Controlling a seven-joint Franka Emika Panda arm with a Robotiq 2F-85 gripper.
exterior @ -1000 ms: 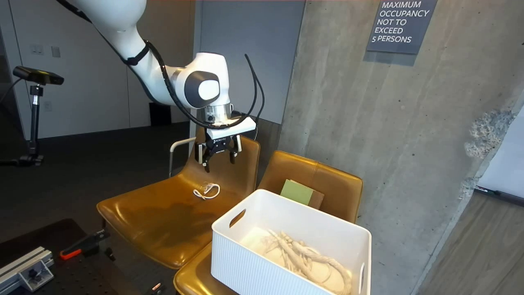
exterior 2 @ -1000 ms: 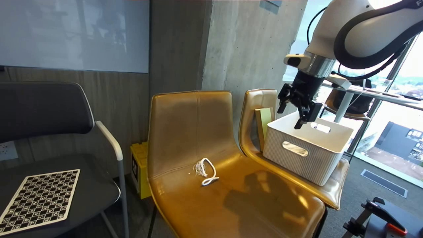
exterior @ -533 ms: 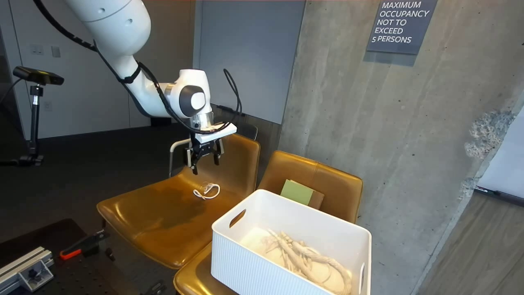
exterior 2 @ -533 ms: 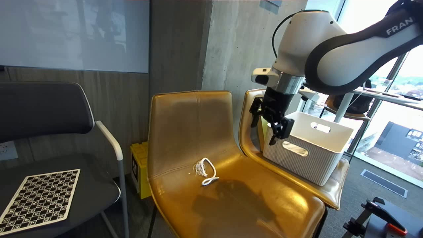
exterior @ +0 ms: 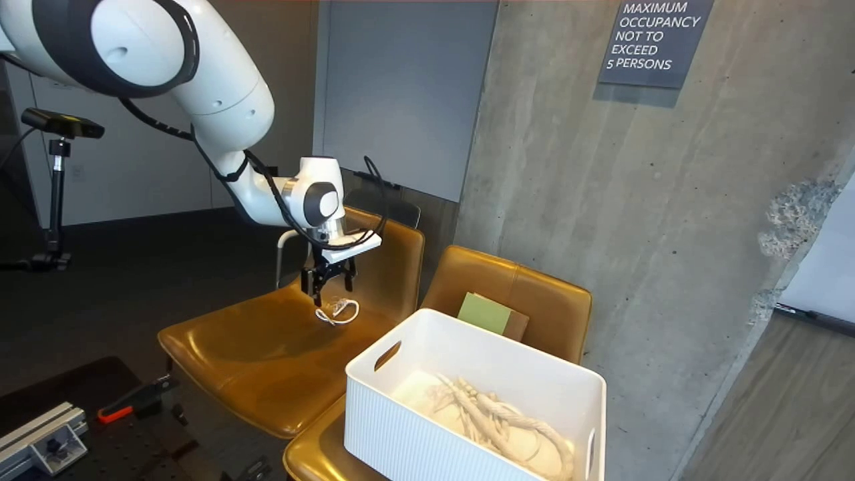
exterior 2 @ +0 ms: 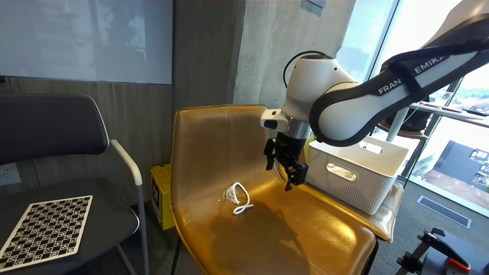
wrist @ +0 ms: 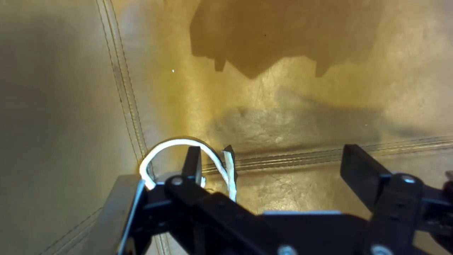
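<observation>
Biggest thing around is the concrete wall [exterior: 641,200], standing beyond the gripper [wrist: 272,152] and rising well above it. Next up is the arm [exterior: 230,107], which comes down to the gripper from above. Below the gripper there's a tan chair [exterior: 254,341], and its twin [exterior: 548,287] is right beside that one, off to one side of the gripper. Over on the opposite side, well apart, you've got a grey chair [exterior 2: 49,126].

The ribbed bin [exterior: 394,434] sits on the twin, beside the gripper and apart from it. There's also a yellow box [exterior 2: 165,198], lower than the gripper, showing between the grey chair and the tan one. A checkered board [exterior 2: 46,229] lies on the grey chair's seat, farther out on that side. Inside the bin, off to the gripper's side, is a tangle of thick pale rope [exterior: 491,414].

The gripper itself points down with its jaws spread wide, hanging apart from the seat. Smallest of the lot is the white cord [wrist: 177,142], lying curled on the tan chair near its back, lower than the gripper and close, but not touching. In the wrist view its curve passes behind one jaw, and an end shows in the gap.
</observation>
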